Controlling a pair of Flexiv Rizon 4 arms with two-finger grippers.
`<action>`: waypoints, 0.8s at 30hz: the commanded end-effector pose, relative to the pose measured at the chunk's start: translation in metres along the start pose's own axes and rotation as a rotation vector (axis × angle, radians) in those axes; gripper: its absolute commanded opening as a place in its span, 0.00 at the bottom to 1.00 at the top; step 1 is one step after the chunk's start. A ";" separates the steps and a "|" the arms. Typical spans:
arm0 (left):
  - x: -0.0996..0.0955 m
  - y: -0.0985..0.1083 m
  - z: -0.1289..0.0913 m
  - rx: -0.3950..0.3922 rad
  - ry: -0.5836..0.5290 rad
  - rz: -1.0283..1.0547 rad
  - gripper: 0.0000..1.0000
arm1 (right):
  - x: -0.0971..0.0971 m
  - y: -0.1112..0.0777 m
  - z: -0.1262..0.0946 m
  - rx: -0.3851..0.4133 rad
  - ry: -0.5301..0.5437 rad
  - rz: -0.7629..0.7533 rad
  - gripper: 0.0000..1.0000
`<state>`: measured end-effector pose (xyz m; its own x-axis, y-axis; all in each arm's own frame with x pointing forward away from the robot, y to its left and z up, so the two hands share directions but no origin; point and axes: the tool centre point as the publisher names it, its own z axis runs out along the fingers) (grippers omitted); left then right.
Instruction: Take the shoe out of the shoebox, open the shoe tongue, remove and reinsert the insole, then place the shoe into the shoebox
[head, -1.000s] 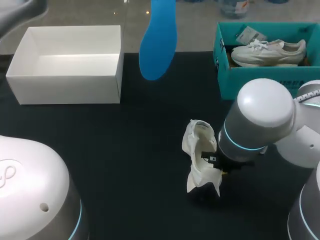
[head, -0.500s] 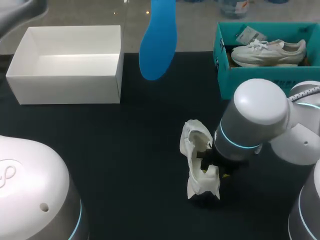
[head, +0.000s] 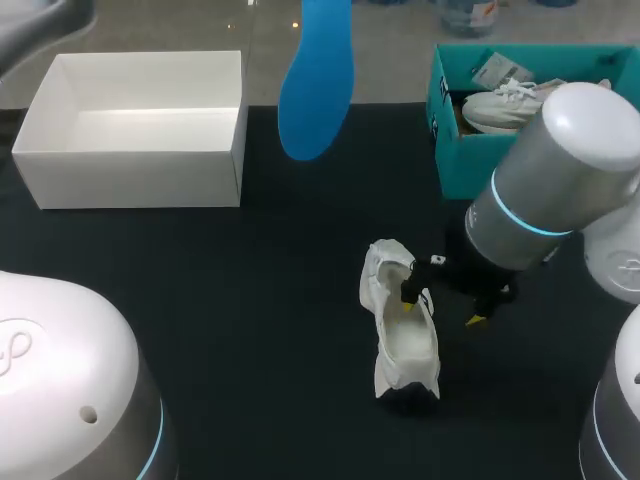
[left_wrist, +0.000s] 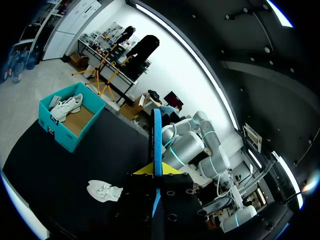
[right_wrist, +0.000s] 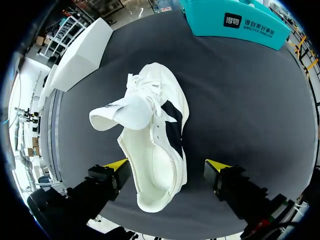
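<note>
The white shoe (head: 402, 325) lies on the black table, its tongue (right_wrist: 124, 113) folded up and forward. My right gripper (head: 443, 308) hangs open just above the shoe's heel end. In the right wrist view its two yellow fingertips (right_wrist: 118, 165) stand wide on either side of the shoe (right_wrist: 157, 150), touching nothing. The blue insole (head: 316, 80) hangs high over the table's far side. In the left wrist view the insole (left_wrist: 158, 142) stands upright with my left gripper (left_wrist: 156, 171) shut on its lower end. The shoe (left_wrist: 104, 191) lies far below it.
An empty white box (head: 135, 178) stands at the far left. A teal shoebox (head: 480, 160) at the far right holds another white shoe (head: 505, 103), partly hidden by my right arm (head: 555, 180). My left arm's base (head: 60, 390) fills the near left corner.
My right gripper has opened, let go of the shoe and drawn back up to the right. The shoe has settled flatter on the table. The insole has not moved.
</note>
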<state>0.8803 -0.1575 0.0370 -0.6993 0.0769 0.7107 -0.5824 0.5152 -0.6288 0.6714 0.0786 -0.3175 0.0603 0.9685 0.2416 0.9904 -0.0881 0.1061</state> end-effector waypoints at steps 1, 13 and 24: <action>-0.001 -0.001 -0.001 -0.004 0.002 0.000 0.00 | -0.010 -0.006 -0.006 -0.010 0.044 0.001 1.00; -0.001 -0.001 -0.001 -0.004 0.002 0.000 0.00 | -0.010 0.015 -0.035 0.121 0.399 0.067 1.00; -0.001 -0.001 -0.001 -0.004 0.002 0.000 0.00 | 0.006 0.034 -0.050 0.276 0.800 0.153 1.00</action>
<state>0.8803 -0.1575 0.0370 -0.6993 0.0768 0.7107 -0.5825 0.5152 -0.6288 0.6948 0.0724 -0.2568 0.1245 0.8023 0.5838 0.9922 -0.1007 -0.0732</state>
